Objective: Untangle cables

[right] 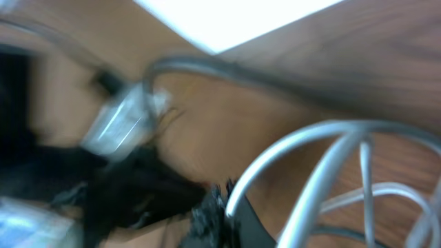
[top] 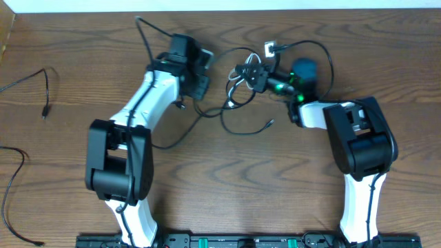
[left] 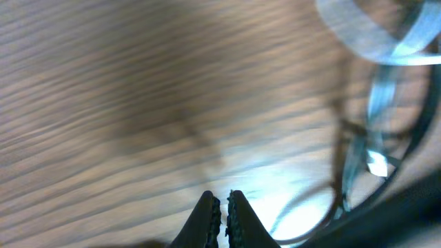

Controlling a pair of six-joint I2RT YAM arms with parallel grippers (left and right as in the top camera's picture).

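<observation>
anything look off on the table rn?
Nothing damaged. The knotted bunch of cables sits top centre, the right gripper's white camera at its upper edge. One loose black cable lies far left, a second black cable nearer the front-left corner.

Bench (top: 227, 179): brown wood-grain top with the grain running left to right, filling nearly all of the overhead view. White strip (top: 227, 5) runs along the bench's far edge. Black rail (top: 227, 241) with green fittings sits along its near edge. Paler wooden panel (top: 5, 34) at the bench's far-left corner.
</observation>
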